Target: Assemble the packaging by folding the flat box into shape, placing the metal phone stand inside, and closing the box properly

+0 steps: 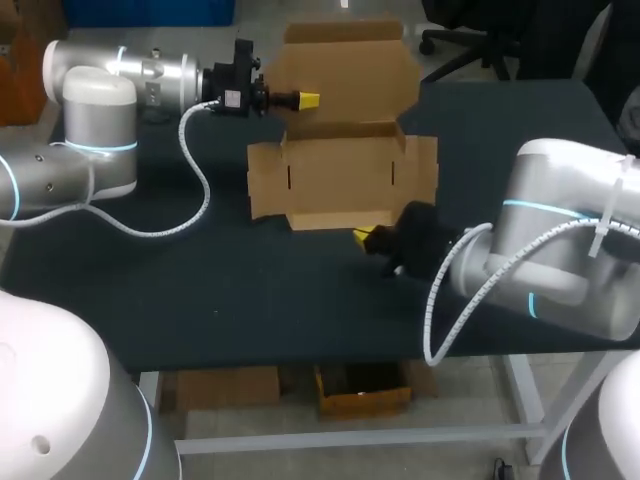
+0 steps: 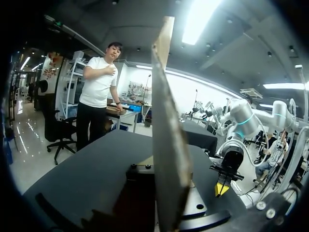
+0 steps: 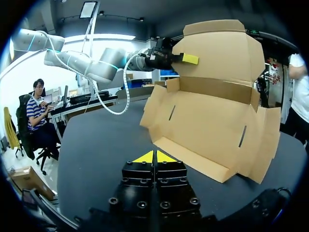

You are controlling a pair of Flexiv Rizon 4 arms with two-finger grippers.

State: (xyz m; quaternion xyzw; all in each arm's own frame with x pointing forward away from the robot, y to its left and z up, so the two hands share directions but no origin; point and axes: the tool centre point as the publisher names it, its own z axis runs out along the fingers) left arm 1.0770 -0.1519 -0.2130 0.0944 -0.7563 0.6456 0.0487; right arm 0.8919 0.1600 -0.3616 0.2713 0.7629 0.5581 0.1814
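The brown cardboard box (image 1: pixel 340 180) lies unfolded at the table's far middle, its base flat and its side flaps spread. Its lid panel (image 1: pixel 345 70) stands raised at the back. My left gripper (image 1: pixel 308 99) is shut on the lid's left edge, one yellow tip showing on the panel's face (image 3: pixel 189 59). In the left wrist view the lid (image 2: pixel 169 145) runs edge-on between the fingers. My right gripper (image 1: pixel 362 237) is shut with nothing in it, low over the table just before the box's front flap (image 3: pixel 193 159); its tips (image 3: pixel 154 157) touch each other. No phone stand is in view.
The dark table (image 1: pixel 200 290) stretches bare to the left and front of the box. My left arm's white spiral cable (image 1: pixel 195 190) droops over the table's left part. My right arm's body (image 1: pixel 560 240) fills the right side.
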